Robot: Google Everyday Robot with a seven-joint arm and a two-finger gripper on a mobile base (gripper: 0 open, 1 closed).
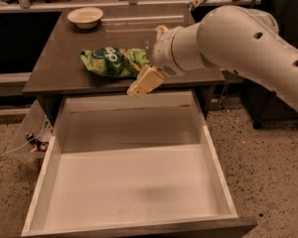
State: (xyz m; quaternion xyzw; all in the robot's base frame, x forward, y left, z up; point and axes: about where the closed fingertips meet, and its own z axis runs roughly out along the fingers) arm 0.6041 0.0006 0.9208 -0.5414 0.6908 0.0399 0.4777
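Observe the pincer (pixel 145 82) at the desk's (pixel 64 48) front edge, beside the chip bag (pixel 114 62); it is open and grips nothing. The bag lies on the desk, outside the open drawer (pixel 129 182).

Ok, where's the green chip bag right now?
In the camera view the green chip bag lies on the tabletop near its front edge, behind the open drawer, with the gripper beside its right end.

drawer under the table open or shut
Open: the drawer is pulled out from under the table, its whole floor showing. The gripper sits above its back edge, beside the chip bag.
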